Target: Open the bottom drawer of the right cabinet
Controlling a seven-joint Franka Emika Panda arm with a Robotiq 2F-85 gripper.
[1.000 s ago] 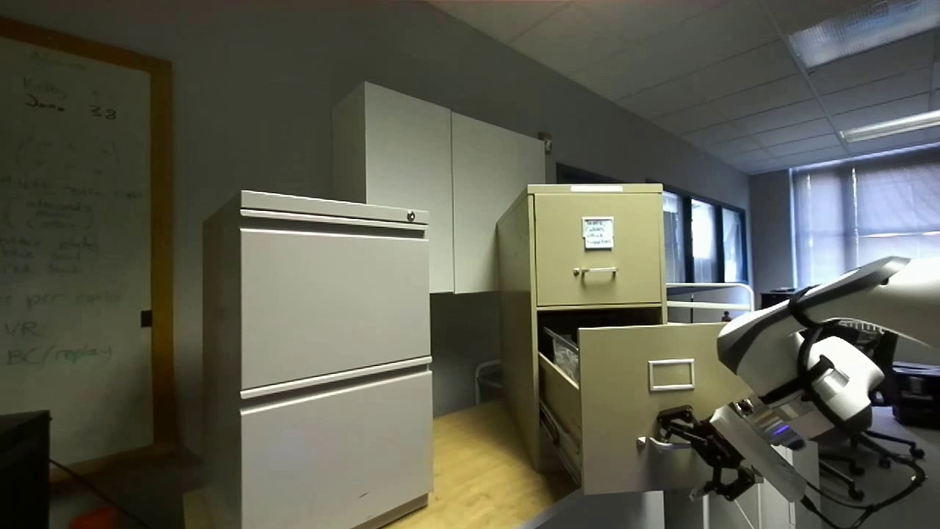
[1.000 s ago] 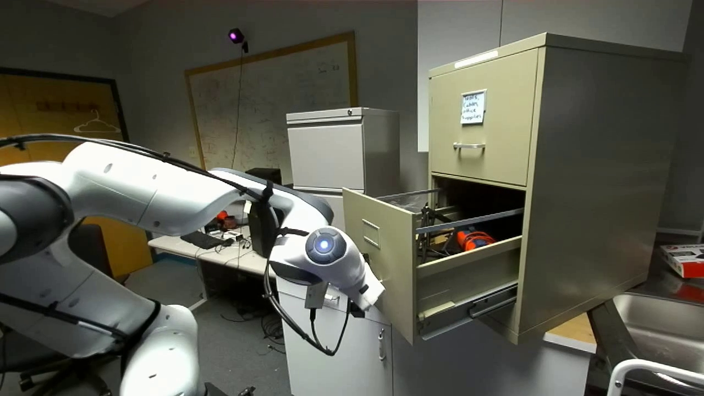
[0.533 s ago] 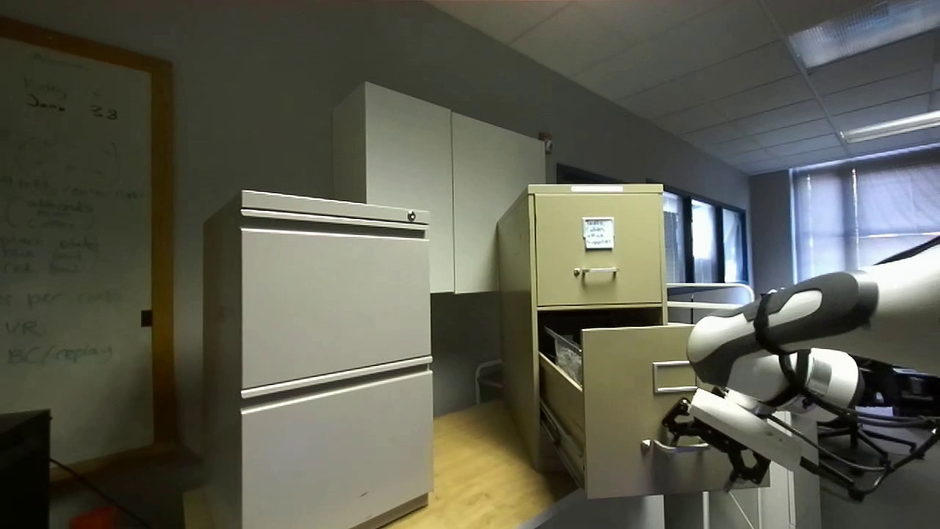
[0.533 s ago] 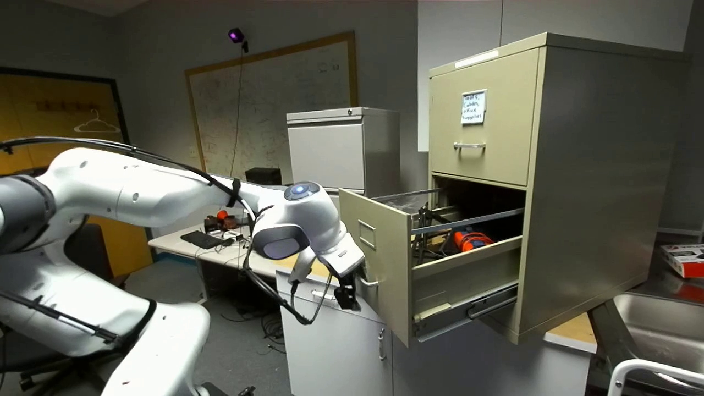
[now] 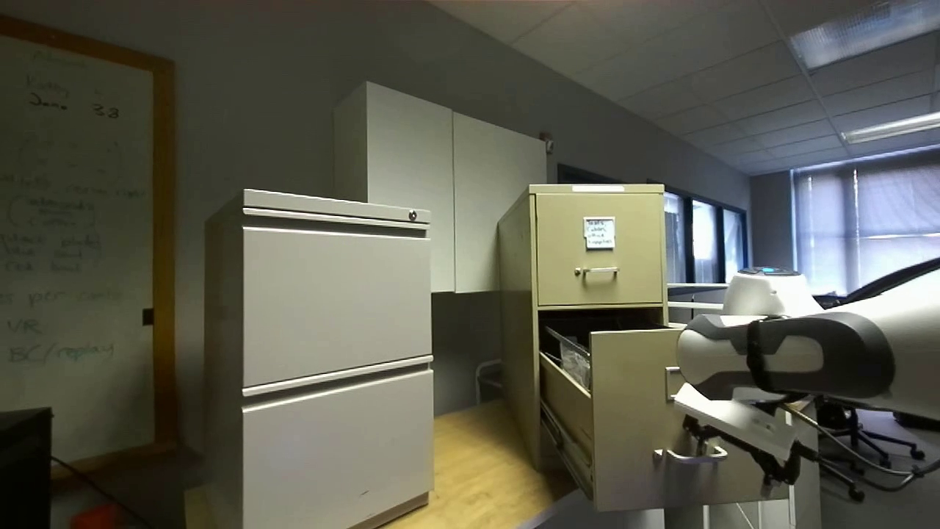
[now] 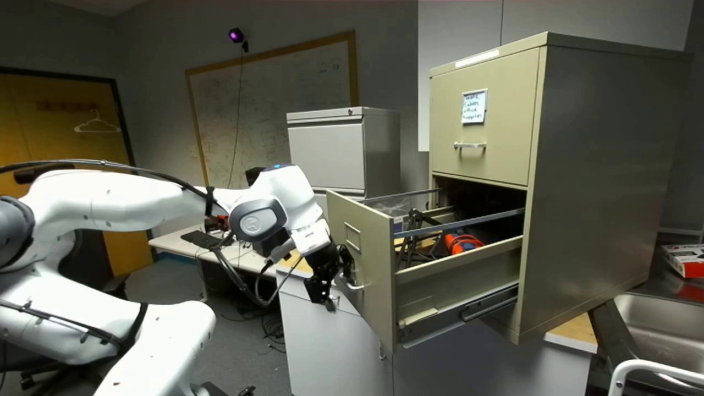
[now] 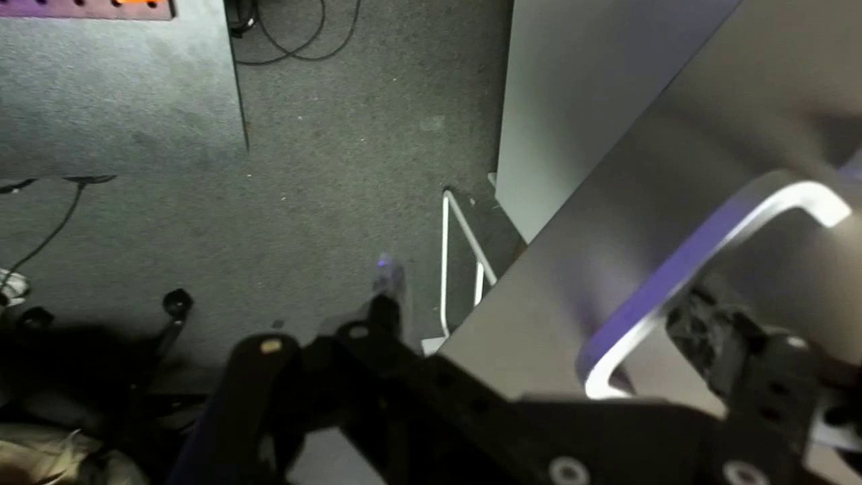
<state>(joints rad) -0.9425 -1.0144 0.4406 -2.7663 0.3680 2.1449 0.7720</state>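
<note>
Pull the bottom drawer (image 6: 377, 264) — well out past the cabinet's (image 6: 572, 165) front edge — straight and level, with the claw (image 7: 541, 310) spread apart, one finger (image 7: 697, 330) behind the handle (image 7: 673, 273); avoid twisting, or risk slipping free.

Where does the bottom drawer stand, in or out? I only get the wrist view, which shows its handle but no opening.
Observer: Out. In both exterior views the bottom drawer stands pulled out of the right cabinet.
Operator: Anything inside?
Observer: Yes, in an exterior view an orange item lies in it; I can't tell what it is.
Operator: And the drawer above?
Observer: The upper drawer is shut.
</note>
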